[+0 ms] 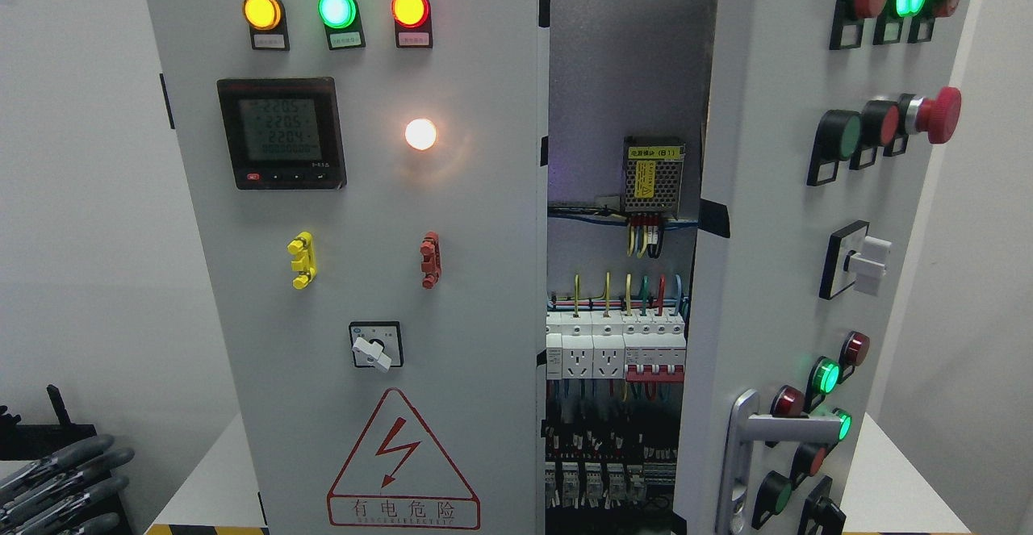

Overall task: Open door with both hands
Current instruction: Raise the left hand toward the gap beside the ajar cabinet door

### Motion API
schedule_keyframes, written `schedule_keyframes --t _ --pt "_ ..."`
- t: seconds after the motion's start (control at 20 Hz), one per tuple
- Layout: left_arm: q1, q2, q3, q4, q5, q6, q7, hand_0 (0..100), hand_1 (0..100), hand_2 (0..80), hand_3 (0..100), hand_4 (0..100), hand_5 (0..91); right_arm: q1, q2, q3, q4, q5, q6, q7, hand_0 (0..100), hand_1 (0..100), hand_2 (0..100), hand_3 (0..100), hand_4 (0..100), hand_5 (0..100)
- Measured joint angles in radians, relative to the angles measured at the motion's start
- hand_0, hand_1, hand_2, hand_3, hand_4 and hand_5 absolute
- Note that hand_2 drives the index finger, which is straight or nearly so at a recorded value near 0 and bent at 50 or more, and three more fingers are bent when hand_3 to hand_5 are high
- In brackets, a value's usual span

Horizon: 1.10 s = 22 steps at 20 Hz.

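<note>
The grey metal cabinet's right door [775, 261], studded with coloured buttons and a silver lever handle [767, 430], stands ajar, showing breakers and wiring [617, 349] inside. The left door [355, 277] sits closed, carrying a digital meter [281, 133] and a red warning triangle [402, 462]. The left hand [60, 482] is low left, dark fingers loosely extended, holding nothing.

Up and right of the fingers [56, 478], you are looking at a plain white wall [73, 196]; a white table [214, 486] is showing low, with yellow-black edge tape [206, 529].
</note>
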Motion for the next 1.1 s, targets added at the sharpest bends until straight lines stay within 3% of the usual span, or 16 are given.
schedule_keyframes --t 0.45,0.65,1.1 --pt "-0.120 0.047 -0.092 0.001 0.039 0.008 0.001 0 0 0.0 0 4 0.0 0.000 0.000 0.000 0.000 0.000 0.000 0.004 0 0 0 0 0 0" --pt "-0.192 0.062 -0.136 -0.001 0.056 0.012 -0.037 0 0 0.0 0 4 0.0 0.000 0.000 0.000 0.000 0.000 0.000 0.002 0 0 0 0 0 0" --pt "-0.426 0.136 -0.293 -0.002 0.184 0.013 -0.102 0 0 0.0 0 4 0.0 0.000 0.000 0.000 0.000 0.000 0.000 -0.001 0 0 0 0 0 0"
